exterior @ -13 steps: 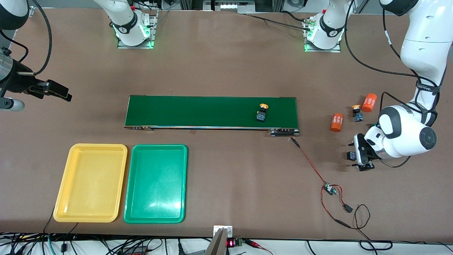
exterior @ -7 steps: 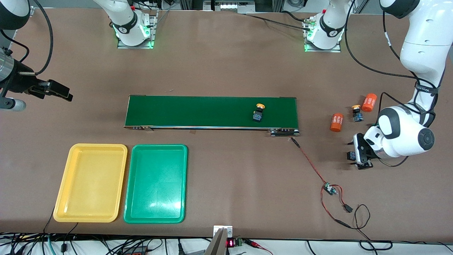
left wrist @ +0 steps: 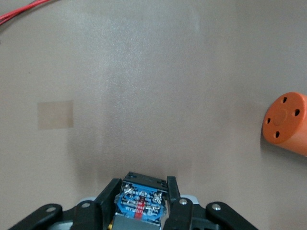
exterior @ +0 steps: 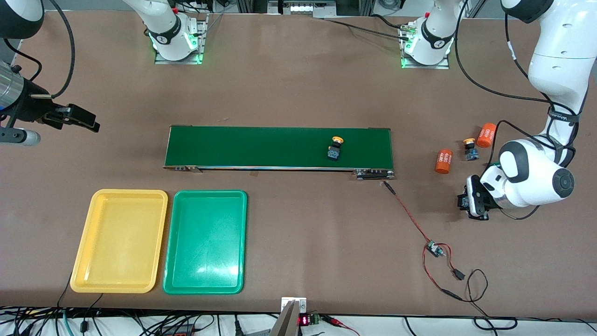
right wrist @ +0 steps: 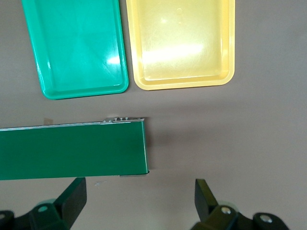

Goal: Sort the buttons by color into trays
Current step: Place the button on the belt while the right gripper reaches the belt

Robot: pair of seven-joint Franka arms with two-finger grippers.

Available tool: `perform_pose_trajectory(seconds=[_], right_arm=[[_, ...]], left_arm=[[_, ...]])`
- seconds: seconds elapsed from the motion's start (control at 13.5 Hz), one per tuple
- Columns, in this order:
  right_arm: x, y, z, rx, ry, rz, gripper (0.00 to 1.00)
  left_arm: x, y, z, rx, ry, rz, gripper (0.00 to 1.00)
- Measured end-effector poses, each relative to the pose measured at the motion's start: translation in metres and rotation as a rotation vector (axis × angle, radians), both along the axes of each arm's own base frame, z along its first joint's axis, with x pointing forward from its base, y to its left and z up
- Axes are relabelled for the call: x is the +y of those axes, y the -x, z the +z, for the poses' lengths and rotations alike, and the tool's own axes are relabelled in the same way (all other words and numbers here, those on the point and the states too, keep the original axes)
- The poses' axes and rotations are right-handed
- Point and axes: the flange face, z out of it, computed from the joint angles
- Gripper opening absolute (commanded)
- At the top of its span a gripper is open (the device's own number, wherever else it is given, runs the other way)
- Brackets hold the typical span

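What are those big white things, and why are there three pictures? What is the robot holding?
They are two robot arms. One picture looks down at the whole table; the other two come from small cameras on the arms' wrists. The left hand is down at its end of the table, closed on a button with a blue body. The right hand waits open in the air. Another button with a yellow cap lies on the green belt. A yellow tray and a green tray sit empty.

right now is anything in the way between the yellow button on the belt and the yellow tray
Nothing visible. The yellow-capped button rides the conveyor belt with bare belt ahead of it, and the yellow tray holds nothing. The right gripper waits open over bare table at the belt's other end.
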Motion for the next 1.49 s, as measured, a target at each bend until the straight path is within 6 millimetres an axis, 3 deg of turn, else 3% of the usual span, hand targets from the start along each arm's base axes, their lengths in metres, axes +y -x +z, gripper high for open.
perform_pose_trajectory(seconds=[0.22, 0.52, 0.74, 0.97, 1.19, 1.49], right_arm=[[0.006, 0.000, 0.000, 0.003, -0.002, 0.011, 1.00], [0.017, 0.003, -0.001, 0.018, -0.003, 0.030, 1.00], [0.021, 0.007, -0.007, 0.042, -0.003, 0.038, 1.00], [0.021, 0.018, -0.020, 0.019, -0.005, 0.036, 1.00], [0.042, 0.041, -0.042, -0.017, -0.008, 0.038, 1.00], [0.078, 0.085, -0.074, -0.065, 0.003, 0.041, 1.00]], left_arm=[[-0.005, 0.005, 0.013, 0.035, -0.002, 0.084, 0.00], [-0.033, 0.010, 0.058, 0.113, -0.017, 0.249, 0.00], [-0.079, 0.025, 0.081, 0.158, -0.052, 0.404, 0.00], [-0.140, 0.048, 0.102, 0.199, -0.097, 0.557, 0.00], [-0.193, 0.067, 0.117, 0.240, -0.141, 0.711, 0.00], [-0.225, 0.084, 0.129, 0.276, -0.180, 0.973, 0.00]])
